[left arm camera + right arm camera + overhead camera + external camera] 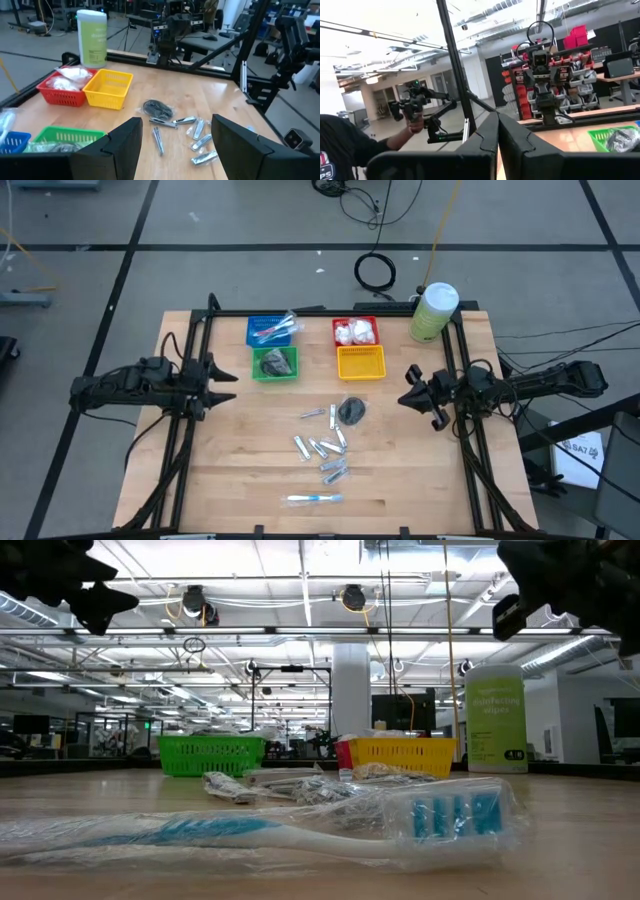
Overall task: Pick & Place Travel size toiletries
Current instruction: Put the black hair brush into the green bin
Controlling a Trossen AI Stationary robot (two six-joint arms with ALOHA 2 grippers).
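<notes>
The wooden table [420, 470] carries everything. The left arm reaches in from the table's left edge, its gripper [222, 384] hovering beside the green basket with jaws apart and nothing between them. The right arm comes from the right edge, its gripper [407, 399] hovering right of the loose items, jaws pressed together and empty.

A tall pale-green canister [433, 311] with a white lid stands at the far right corner. Four baskets sit in a block at the far middle: the blue basket [271, 330] holds wrapped toothbrushes, the green basket [274, 364] in front of it holds dark wrapped discs, the red basket [355, 331] holds white puffy packets, and the yellow basket [361, 362] in front of that looks empty.

The remaining toiletries lie loose on the table's middle. A blue toothbrush [314, 499] in clear wrap lies near the front edge, well apart from the rest. A dark disc [351, 410] in wrap lies in front of the yellow basket. Several silver nail clippers [325, 446] are scattered between the disc and the toothbrush.

In the right wrist view, a person's sleeve [342, 142] and hand [415, 124] show in the room beyond.
</notes>
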